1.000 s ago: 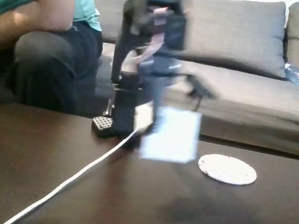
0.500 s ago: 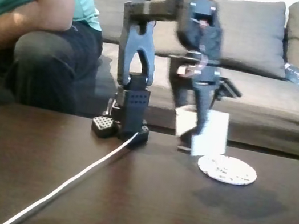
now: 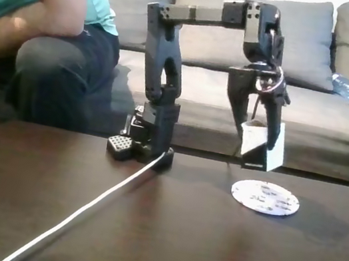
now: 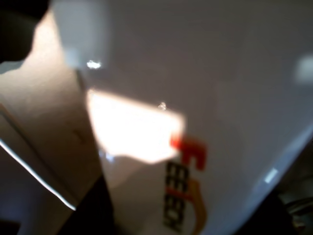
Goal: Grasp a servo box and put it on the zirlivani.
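The black two-finger gripper (image 3: 258, 143) hangs from the arm clamped on the small white cardboard servo box (image 3: 262, 148), which it holds tilted in the air above the back edge of the flat white speckled round zirlivani (image 3: 265, 197), clear of it. The dark wooden table (image 3: 162, 236) lies open around the disc, with a white cable (image 3: 90, 207) running off to the left in the fixed view. In the wrist view the box's white face (image 4: 205, 73) is very close and blurred, with black and orange-red lettering too soft to read.

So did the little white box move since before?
Yes. In the fixed view the servo box, held in the gripper, went rightward and up, now hanging above the zirlivani, which stayed put.
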